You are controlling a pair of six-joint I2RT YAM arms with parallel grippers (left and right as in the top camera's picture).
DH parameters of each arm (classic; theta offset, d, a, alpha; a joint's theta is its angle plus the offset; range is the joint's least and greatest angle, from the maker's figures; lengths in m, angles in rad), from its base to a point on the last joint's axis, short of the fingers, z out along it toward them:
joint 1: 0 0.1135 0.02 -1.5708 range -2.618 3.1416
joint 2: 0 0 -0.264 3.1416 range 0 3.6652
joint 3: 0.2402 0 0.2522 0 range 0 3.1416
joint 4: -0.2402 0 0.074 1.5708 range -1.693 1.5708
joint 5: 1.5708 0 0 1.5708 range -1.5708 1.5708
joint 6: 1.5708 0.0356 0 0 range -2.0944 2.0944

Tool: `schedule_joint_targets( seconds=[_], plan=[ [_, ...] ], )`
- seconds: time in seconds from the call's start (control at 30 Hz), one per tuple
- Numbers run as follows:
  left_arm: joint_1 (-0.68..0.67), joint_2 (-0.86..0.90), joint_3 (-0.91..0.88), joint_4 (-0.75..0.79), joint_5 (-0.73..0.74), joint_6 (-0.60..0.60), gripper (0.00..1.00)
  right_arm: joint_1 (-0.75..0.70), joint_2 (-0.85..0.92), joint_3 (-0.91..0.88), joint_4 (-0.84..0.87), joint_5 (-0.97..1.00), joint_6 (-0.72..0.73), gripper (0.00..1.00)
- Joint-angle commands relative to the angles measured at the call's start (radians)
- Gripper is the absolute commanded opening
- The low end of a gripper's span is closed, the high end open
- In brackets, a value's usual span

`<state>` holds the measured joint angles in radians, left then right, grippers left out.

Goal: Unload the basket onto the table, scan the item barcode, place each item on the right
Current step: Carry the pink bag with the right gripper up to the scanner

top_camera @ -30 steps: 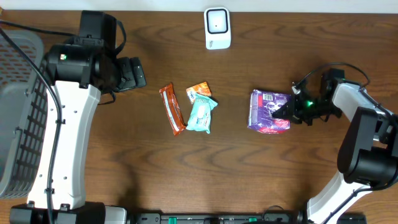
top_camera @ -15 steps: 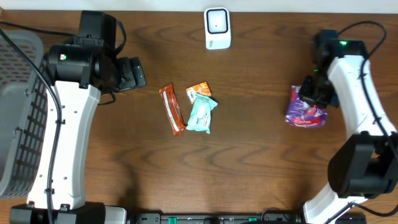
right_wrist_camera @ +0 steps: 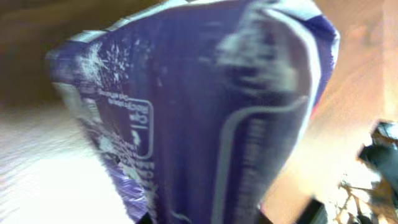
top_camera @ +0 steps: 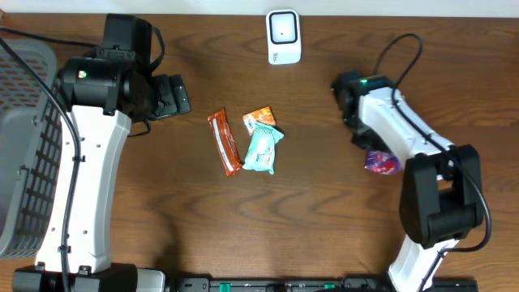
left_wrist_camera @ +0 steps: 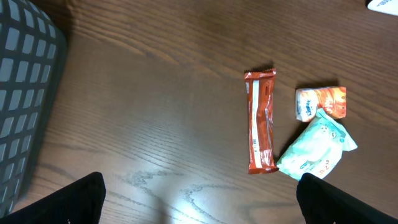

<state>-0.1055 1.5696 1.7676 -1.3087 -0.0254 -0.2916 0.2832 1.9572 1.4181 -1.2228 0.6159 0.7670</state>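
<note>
The purple packet [top_camera: 382, 162] is at the right of the wooden table [top_camera: 324, 227], well apart from the white barcode scanner [top_camera: 284, 36], which stands at the far edge near the middle. From overhead only a small part of the packet shows, a glossy violet bulge with a touch of red, poking out from under the wrist of the right arm [top_camera: 397, 122]. The right gripper [top_camera: 371, 152] is clamped on it, though its 2 fingers are mostly hidden from above.

In the right wrist view the packet [right_wrist_camera: 205, 112] fills nearly the whole frame and is blurred. Its film is deep purple, crinkled and shiny. Pale lettering sits inside a small outlined box on its left half, and a curved light line runs down its right half. The print is too smeared to read, and I cannot tell whether a barcode faces the camera.

The left gripper [left_wrist_camera: 202, 202] hangs over the left part of the table with its jaws spread wide and nothing between them. Below it lie 3 snack items close together: a long red-orange bar wrapper [left_wrist_camera: 261, 121], a small orange and white packet [left_wrist_camera: 321, 102] and a pale teal packet [left_wrist_camera: 317, 149] that touches the orange one. A grey mesh basket [top_camera: 20, 162] sits at the left edge of the table.
</note>
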Motion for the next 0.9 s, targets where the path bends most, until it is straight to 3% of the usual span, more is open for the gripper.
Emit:
schedule_joint_targets(
  seconds=[0.0,0.03,0.1,0.13,0.37,0.4,0.43,0.57,0.87],
  plan=[
    [0.003,0.007,-0.002,-0.004,-0.001,-0.008,0.98,0.075,0.032,-0.001,0.052,-0.109,0.009,0.32],
    [0.003,0.007,-0.002,-0.004,-0.001,-0.008,0.98,0.092,0.032,0.002,0.065,-0.138,0.009,0.54],
    [0.003,0.007,-0.002,-0.004,-0.001,-0.008,0.98,0.116,0.032,0.016,0.092,-0.218,-0.013,0.75],
    [0.003,0.007,-0.002,-0.004,-0.001,-0.008,0.98,0.123,0.032,0.032,0.106,-0.272,-0.032,0.81],
    [0.003,0.007,-0.002,-0.004,-0.001,-0.008,0.98,0.085,0.031,0.293,0.117,-0.695,-0.254,0.85],
    [0.003,0.007,-0.002,-0.004,-0.001,-0.008,0.98,0.069,0.031,0.340,0.100,-0.739,-0.286,0.90],
    [0.003,0.007,-0.002,-0.004,-0.001,-0.008,0.98,0.053,0.031,0.379,0.082,-0.768,-0.311,0.98],
    [0.003,0.007,-0.002,-0.004,-0.001,-0.008,0.98,-0.039,0.031,0.504,-0.027,-0.809,-0.409,0.99],
    [0.003,0.007,-0.002,-0.004,-0.001,-0.008,0.98,-0.239,0.032,0.407,-0.181,-0.848,-0.682,0.99]
  ],
)
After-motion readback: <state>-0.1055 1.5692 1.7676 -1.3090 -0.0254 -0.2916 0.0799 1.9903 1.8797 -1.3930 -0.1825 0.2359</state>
